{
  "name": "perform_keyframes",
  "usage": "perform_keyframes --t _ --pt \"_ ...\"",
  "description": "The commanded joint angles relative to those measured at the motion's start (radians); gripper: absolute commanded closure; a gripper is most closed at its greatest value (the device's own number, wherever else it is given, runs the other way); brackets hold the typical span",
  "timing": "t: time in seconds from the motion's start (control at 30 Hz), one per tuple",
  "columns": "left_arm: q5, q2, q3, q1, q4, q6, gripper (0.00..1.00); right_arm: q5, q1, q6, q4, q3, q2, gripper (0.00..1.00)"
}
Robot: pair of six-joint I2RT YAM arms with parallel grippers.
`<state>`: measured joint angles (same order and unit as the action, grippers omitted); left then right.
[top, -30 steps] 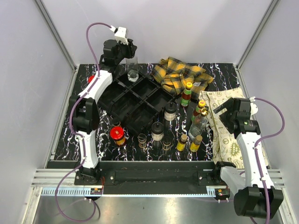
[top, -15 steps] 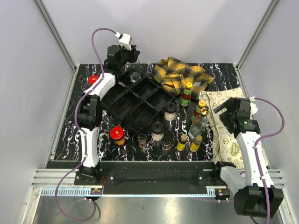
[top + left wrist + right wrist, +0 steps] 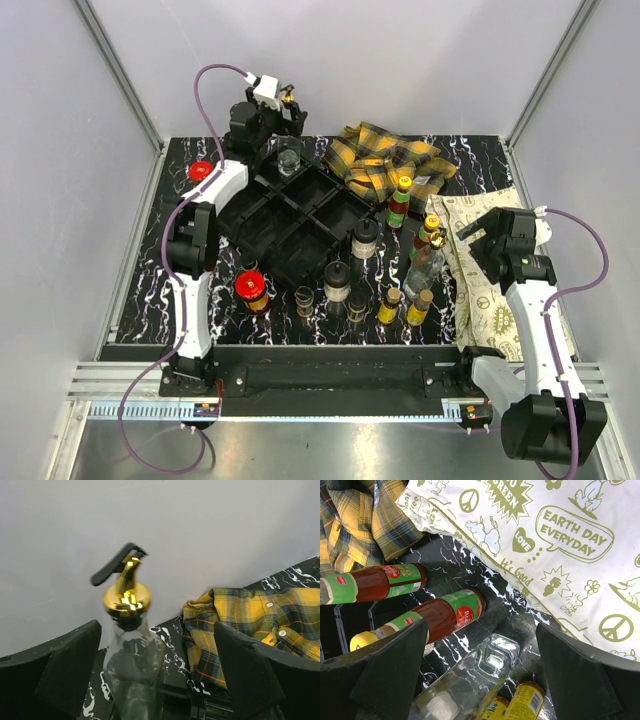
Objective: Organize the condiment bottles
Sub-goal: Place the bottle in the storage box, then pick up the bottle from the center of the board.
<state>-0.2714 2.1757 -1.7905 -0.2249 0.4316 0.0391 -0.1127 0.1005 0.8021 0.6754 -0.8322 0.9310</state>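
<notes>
The black marbled table (image 3: 140, 270) fills the middle of my top view. A white printed cloth (image 3: 482, 310) is draped over its right edge. The black divided tray (image 3: 290, 215) sits angled in the upper centre, with the yellow plaid cloth (image 3: 375, 155) bunched just beside its upper right corner.

My left gripper (image 3: 287, 118) is stretched to the top of the frame. Its fingers are spread wide either side of the gold-spouted glass bottle (image 3: 132, 665), with clear gaps on both sides, so nothing is grasped. That bottle stands upright at the tray's upper corner.

My right gripper (image 3: 480, 675) hovers at the right of the top view, released and empty. It looks down on two yellow-capped sauce bottles (image 3: 440, 617) and a second clear glass bottle (image 3: 470, 680) near the white cloth.

The rest of the bottles stand clustered on the table below and to the right of the tray:
- Two black-capped shakers (image 3: 337, 280) stand just off the tray's lower right edge.
- Small yellow-labelled bottles (image 3: 390, 305) are at the bottom of the group.
- A red-lidded jar (image 3: 250, 290) stands lower left of the tray.
</notes>
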Motion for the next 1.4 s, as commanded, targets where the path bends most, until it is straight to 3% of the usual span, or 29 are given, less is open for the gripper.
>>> perform_keyframes --t 0.0,0.2,0.47,0.67,0.8,0.93,1.07,1.2,1.27,1.37 --pt "0.075 -0.122 0.005 0.007 0.095 -0.002 0.01 -0.015 0.004 0.005 -0.022 -0.021 0.011 0.00" --pt "0.153 -0.244 0.045 0.010 0.082 0.010 0.01 -0.064 0.004 -0.012 -0.010 -0.005 -0.018 0.00" --pt "0.136 -0.392 0.147 0.012 0.023 0.053 0.01 -0.082 0.005 -0.041 0.038 0.002 -0.067 0.00" --pt "0.164 -0.504 0.140 0.015 -0.167 0.153 0.01 -0.042 0.004 -0.029 0.055 -0.016 -0.112 0.00" --pt "0.115 -0.562 0.131 0.016 -0.342 0.205 0.01 -0.097 0.004 -0.040 0.055 0.002 -0.178 0.00" --pt "0.100 -0.632 0.216 0.016 -0.395 0.271 0.01 -0.150 0.005 -0.082 0.061 0.024 -0.302 0.00" --pt "0.110 -0.738 0.379 0.015 -0.335 0.329 0.01 -0.162 0.004 -0.133 0.062 0.018 -0.371 0.00" --pt "-0.002 -0.829 0.489 -0.010 -0.326 0.347 0.01 -0.125 0.004 -0.127 0.104 -0.027 -0.357 0.00" --pt "0.046 -0.861 0.525 -0.075 -0.326 0.341 0.01 -0.101 0.004 -0.119 0.118 -0.044 -0.340 0.00" --pt "0.266 -0.939 0.601 -0.201 -0.324 0.321 0.01 -0.071 0.004 -0.100 0.148 -0.053 -0.334 0.00"
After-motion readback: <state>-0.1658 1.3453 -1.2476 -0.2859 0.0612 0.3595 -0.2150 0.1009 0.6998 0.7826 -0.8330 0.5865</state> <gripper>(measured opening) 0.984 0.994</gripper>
